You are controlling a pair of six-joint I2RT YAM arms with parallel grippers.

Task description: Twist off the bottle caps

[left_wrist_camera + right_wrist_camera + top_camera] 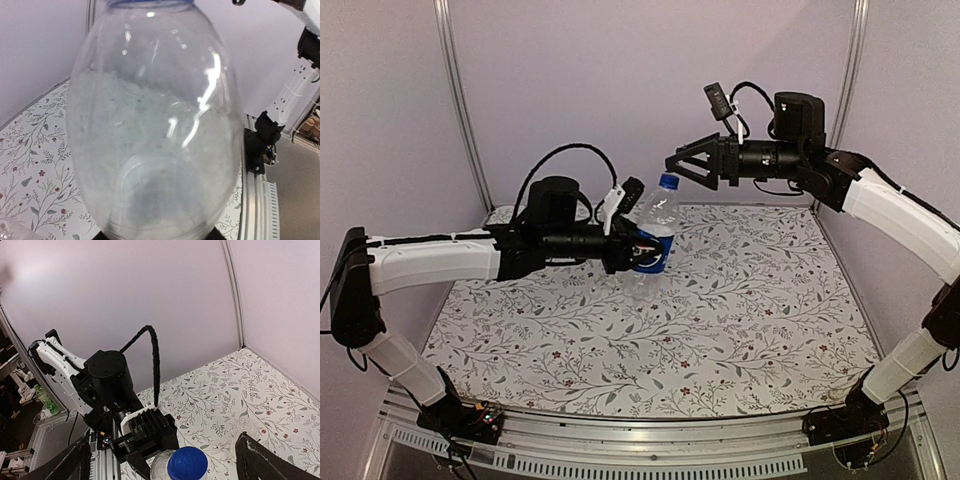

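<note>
Blue cap sits right in front of the right tool, whose jaws are spread wide, ready to close on it. Left tool is clamped round the Pepsi bottle at its label, probably so it won't spin.

Two arms: left arm, right arm. Two grippers: left gripper, right gripper. One bottle certain, blue label. One faint clear shape on table, maybe second bottle, cannot tell. One blue cap. One table.
</note>
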